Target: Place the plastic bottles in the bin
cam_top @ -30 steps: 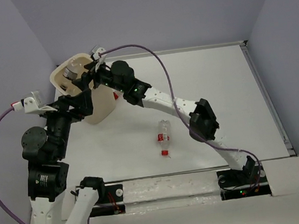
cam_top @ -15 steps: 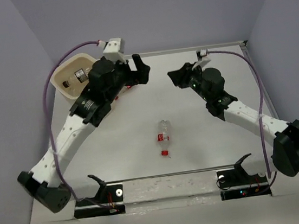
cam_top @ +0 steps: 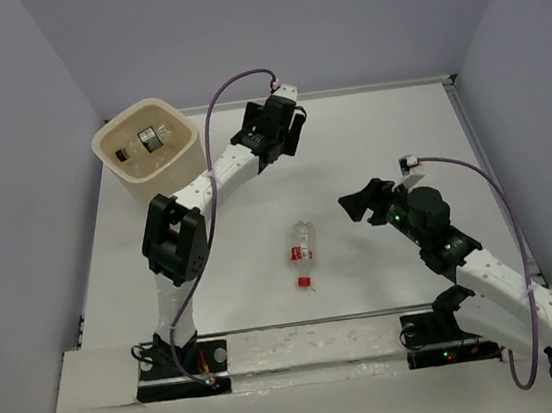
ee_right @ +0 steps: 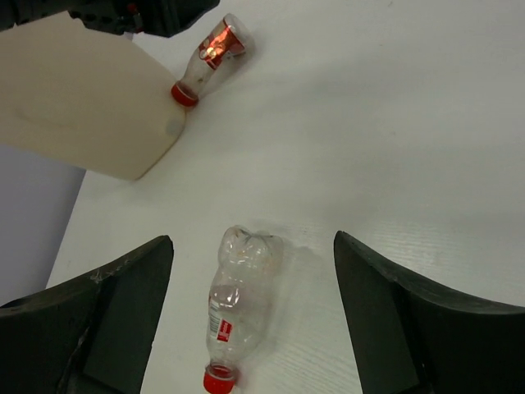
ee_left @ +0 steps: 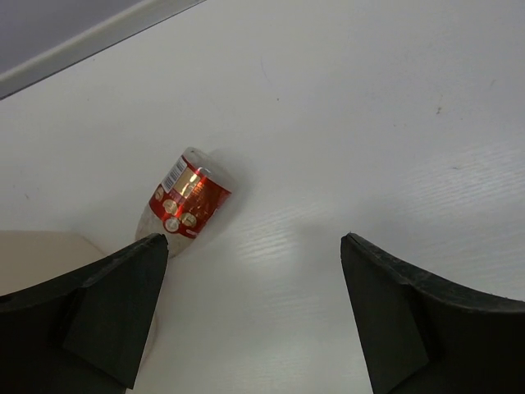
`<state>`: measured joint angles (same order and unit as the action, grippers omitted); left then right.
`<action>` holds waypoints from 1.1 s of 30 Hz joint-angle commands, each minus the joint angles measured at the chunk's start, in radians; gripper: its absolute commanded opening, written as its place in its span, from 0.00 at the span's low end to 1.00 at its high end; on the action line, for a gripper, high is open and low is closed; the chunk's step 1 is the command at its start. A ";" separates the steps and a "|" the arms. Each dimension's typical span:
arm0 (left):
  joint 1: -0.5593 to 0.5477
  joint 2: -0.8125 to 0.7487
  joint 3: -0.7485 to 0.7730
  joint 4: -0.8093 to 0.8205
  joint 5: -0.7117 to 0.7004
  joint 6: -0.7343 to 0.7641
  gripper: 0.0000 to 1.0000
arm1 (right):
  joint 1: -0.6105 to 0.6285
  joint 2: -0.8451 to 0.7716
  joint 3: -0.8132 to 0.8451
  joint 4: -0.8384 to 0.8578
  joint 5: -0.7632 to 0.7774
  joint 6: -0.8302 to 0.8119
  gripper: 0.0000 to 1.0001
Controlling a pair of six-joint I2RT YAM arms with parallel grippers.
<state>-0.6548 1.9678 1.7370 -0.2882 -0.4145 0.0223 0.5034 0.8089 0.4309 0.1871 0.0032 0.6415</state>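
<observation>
Task judged part done.

- Bin [cam_top: 158, 186]: sat well off to the left of the left end effector [ee_left: 254, 246]. Two items were seen lying inside, a dark-label bottle [cam_top: 154, 136] and a second bottle [cam_top: 124, 153], mostly clear. Anything beneath them could not be made out.
- Left to do, as far as shown: 2 bottles on the tabletop [cam_top: 378, 133].
  1. Red-label bottle [ee_left: 184, 201]: was lying on its side, ahead and to the left of the left end effector. In the right wrist view its red cap end was seen right against the bin's outer wall. It lay outside the bin, not in it.
  2. Clear bottle [ee_right: 238, 308]: was lying on its side, w/ red cap and small red label. It was lined up w/ the gap between the fingers of the right end effector [ee_right: 253, 240], just ahead, and well apart from the bin.
- Both end effectors were found spread wide, w/ nothing held and no bottle touched.
- Approx. half the visible bottles were judged binned. The clear bottle was judged the readier pick for the right end effector.
</observation>
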 commanded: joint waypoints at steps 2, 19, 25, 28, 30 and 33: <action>0.033 0.103 0.113 0.040 -0.130 0.128 0.99 | -0.006 -0.011 -0.027 -0.003 -0.080 0.012 0.86; 0.159 0.312 0.136 0.074 -0.149 0.191 0.99 | -0.006 0.018 -0.037 -0.011 -0.170 0.001 0.93; 0.192 0.364 0.153 0.040 -0.086 0.179 0.99 | -0.006 0.048 -0.026 -0.086 -0.170 -0.009 0.99; 0.214 0.373 0.141 0.037 -0.057 0.145 0.98 | 0.004 0.130 0.011 -0.095 -0.227 -0.028 1.00; 0.221 0.370 0.125 0.041 -0.035 0.133 0.93 | 0.047 0.194 0.035 -0.095 -0.227 -0.049 1.00; 0.224 0.362 0.104 0.049 -0.018 0.128 0.76 | 0.114 0.268 0.083 -0.083 -0.218 -0.066 1.00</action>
<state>-0.4454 2.3398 1.8511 -0.2211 -0.4931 0.1753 0.5385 1.0077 0.4244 0.0868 -0.1856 0.6205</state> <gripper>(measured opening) 0.833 0.994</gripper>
